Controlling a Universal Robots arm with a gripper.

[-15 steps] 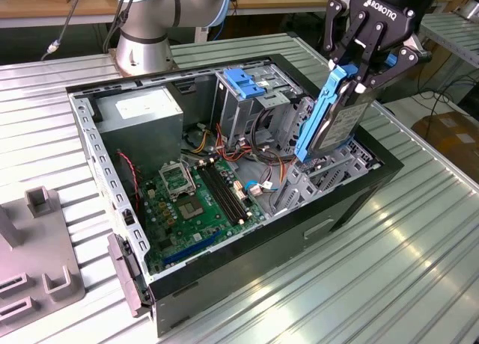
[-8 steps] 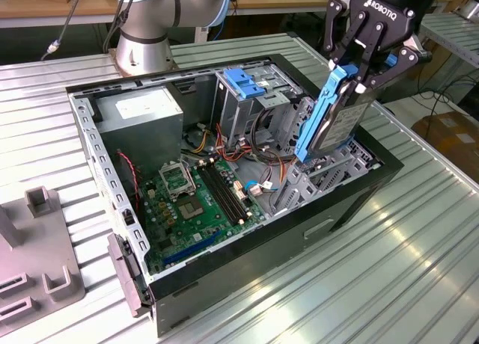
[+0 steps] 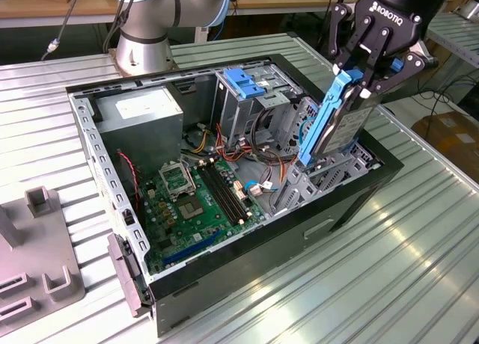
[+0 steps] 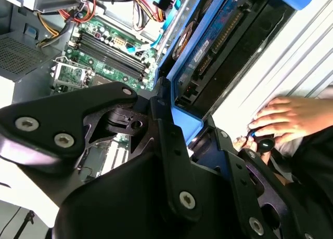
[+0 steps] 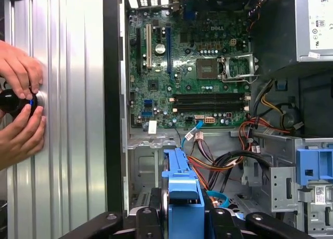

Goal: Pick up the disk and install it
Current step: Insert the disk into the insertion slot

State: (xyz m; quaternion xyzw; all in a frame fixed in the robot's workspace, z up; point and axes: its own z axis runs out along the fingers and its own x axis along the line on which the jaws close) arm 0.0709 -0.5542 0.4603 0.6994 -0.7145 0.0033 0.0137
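Exterior view's left: grey plastic fixture blocks (image 3: 41, 247) on the ribbed metal surface (image 3: 419, 247), not involved. Next comes the open black computer case (image 3: 247, 277), with the grey power-supply box (image 3: 142, 112) at its far left and the green motherboard (image 3: 198, 198) lying flat in the middle. Right of those is a blue plastic latch (image 3: 241, 82) on top of the metal drive cage, with orange and black cables (image 3: 258, 153) looped below it.

At the case's right end is the grey metal hard disk with blue carrier rails (image 3: 340, 127). It is off the surface, tilted and near upright, with its lower end just above or just inside the grey metal bay (image 3: 329, 176); I can't tell if it touches. My black tool (image 3: 361, 76) is clamped shut on the disk's top end.

As I read it, the step in hand is insertion. To do it well I'd square the blue rails to the bay guides before going lower, match the tilt to the slot, go slowly, and steer clear of the cables beside the bay. The grip is only on one end, so a side load could twist the disk.

In the first wrist view a person's hands (image 5: 21, 109) rest on a black knob (image 5: 11, 101) on the surface outside the case wall, so I'd watch that side.
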